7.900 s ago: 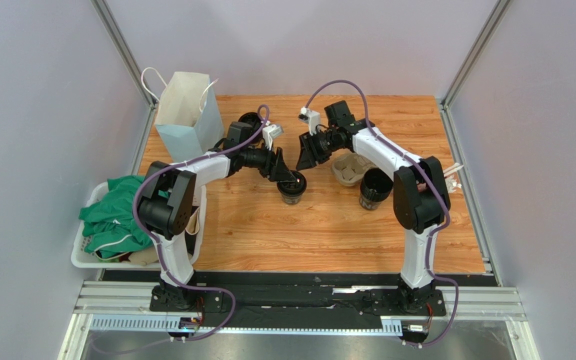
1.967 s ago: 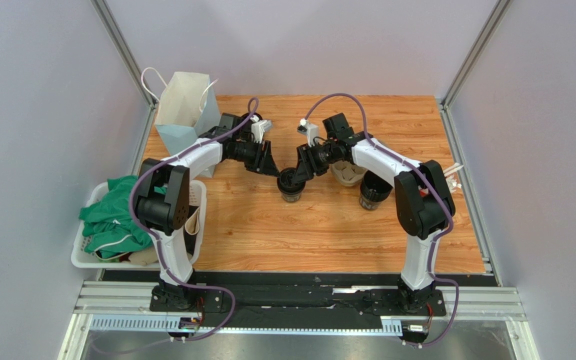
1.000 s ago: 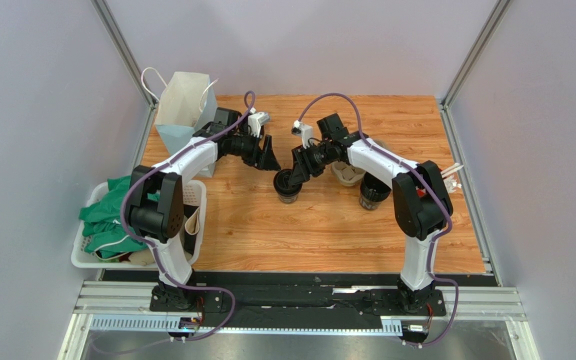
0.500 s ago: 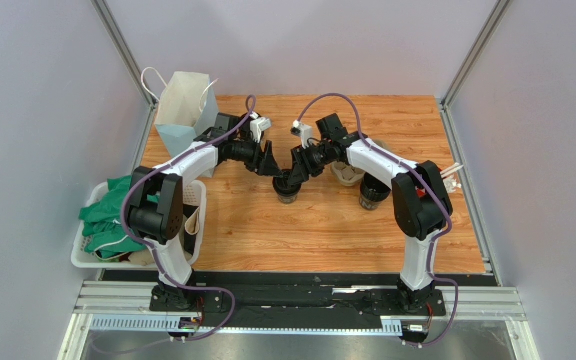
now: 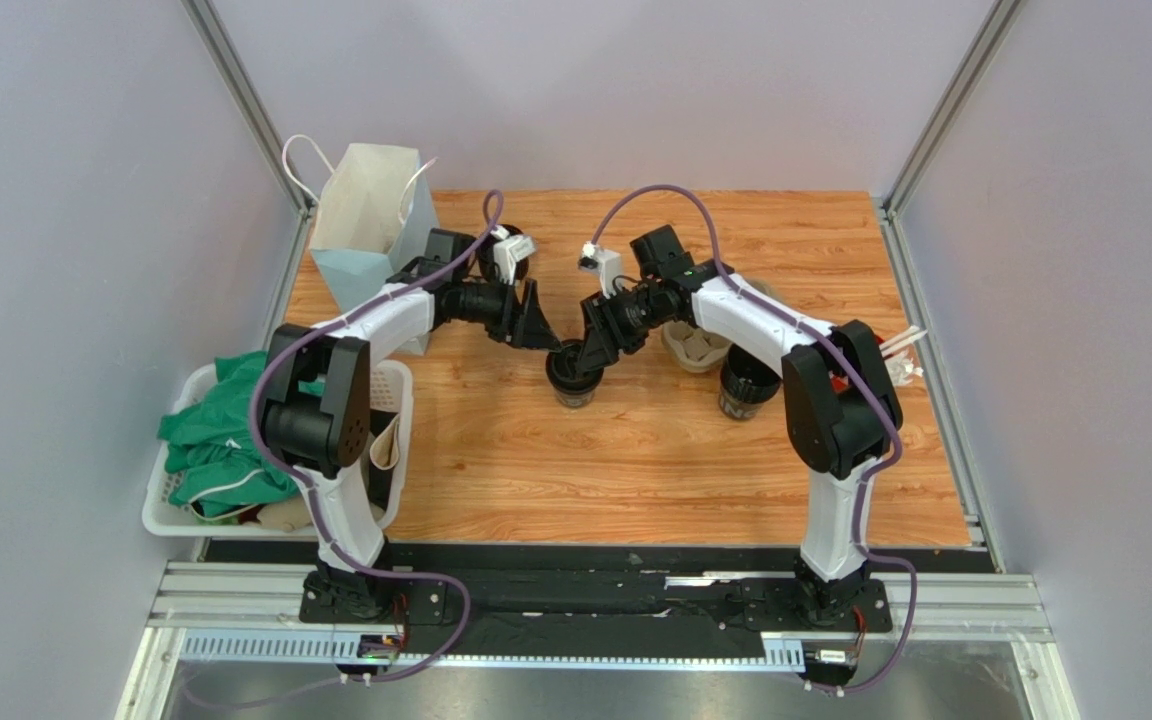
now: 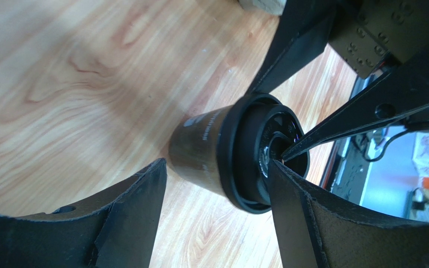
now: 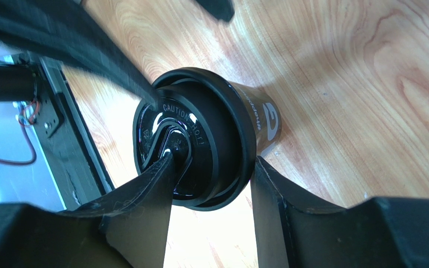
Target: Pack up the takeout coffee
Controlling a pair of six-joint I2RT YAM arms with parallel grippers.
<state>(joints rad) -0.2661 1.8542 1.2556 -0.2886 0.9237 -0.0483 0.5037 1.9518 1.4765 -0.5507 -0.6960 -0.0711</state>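
Since a second ago the left jaws have closed in on the takeout coffee [image 5: 573, 378]; they straddle it wide open and grip nothing, likely as a guard. The right jaws, half closed, pinch its lid rim, probably to lift it. It stands mid-tabletop [image 5: 612, 480], left of the cardboard tray [image 5: 692, 348]. The lid reads "CAUTION"; the side logo is a "G".

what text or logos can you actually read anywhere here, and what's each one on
"CAUTION": raised letters on the lid of the takeout coffee; the letters after it, possibly "HOT", are lost in glare.
White logo on the coffee's side: the letter "G".
Pale label on the coffee's wall, left wrist view: too blurred to read.
Top view: nothing readable.
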